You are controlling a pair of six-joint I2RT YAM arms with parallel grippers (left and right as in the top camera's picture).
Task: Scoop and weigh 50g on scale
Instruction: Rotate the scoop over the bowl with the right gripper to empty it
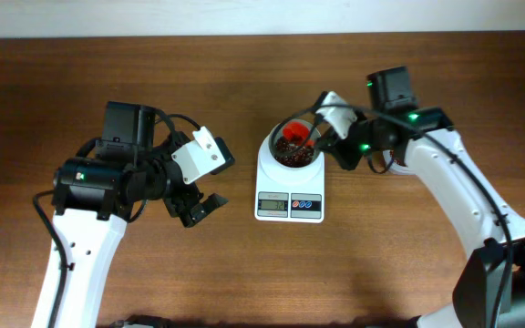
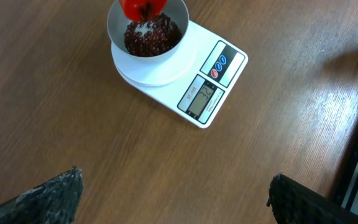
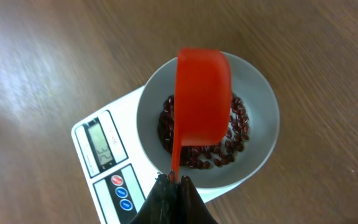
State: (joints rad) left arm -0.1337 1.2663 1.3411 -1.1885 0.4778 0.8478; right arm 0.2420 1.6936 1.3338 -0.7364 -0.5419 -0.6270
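The white scale (image 1: 289, 185) sits mid-table, its display and buttons facing the front edge. On it stands a round white bowl (image 1: 270, 146) holding red beans (image 1: 290, 153). My right gripper (image 3: 174, 180) is shut on the thin handle of a red scoop (image 3: 202, 93). The scoop is tipped over above the beans (image 3: 238, 134) in the bowl (image 3: 263, 112). The scale (image 3: 104, 171) shows beside it, with digits on its display. My left gripper (image 2: 176, 199) hangs open and empty over bare wood left of the scale (image 2: 219, 81).
The left arm (image 1: 108, 182) stands left of the scale, its gripper (image 1: 199, 208) near the scale's left side. The right arm (image 1: 445, 173) reaches in from the right. Brown wooden tabletop lies all around.
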